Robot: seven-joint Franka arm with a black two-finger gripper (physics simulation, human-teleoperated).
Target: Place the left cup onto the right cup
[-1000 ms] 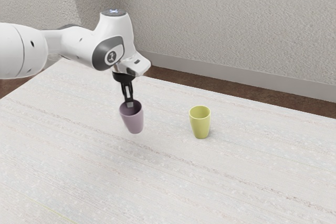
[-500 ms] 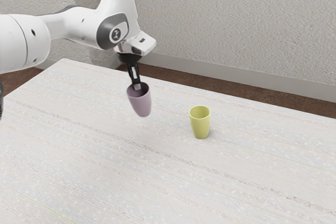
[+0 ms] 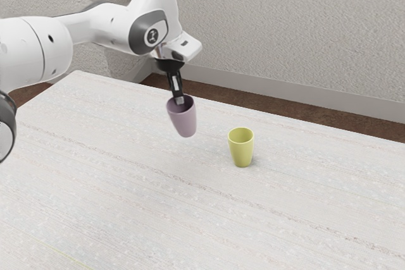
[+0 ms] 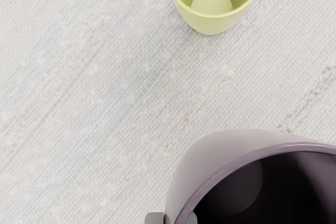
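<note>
Purple cup (image 3: 182, 118) hangs mid-air, just left of centre in the exterior view, slightly tilted, clear of the desk (image 3: 126, 207). Jaws narrow, pinching its rim from above. Yellow cup (image 3: 240, 147) upright on desk, lower and toward the exterior view's right, apart from the purple cup.

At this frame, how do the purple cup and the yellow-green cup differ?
Colour: the purple cup is mauve, the yellow-green cup lime. Support: the purple cup hangs above the table, pinched at its rim by the end effector; the yellow-green cup stands on the table. Pose: the purple cup tilts slightly, the yellow-green cup is upright. Both are handleless, tapered, mouth up and empty.
</note>
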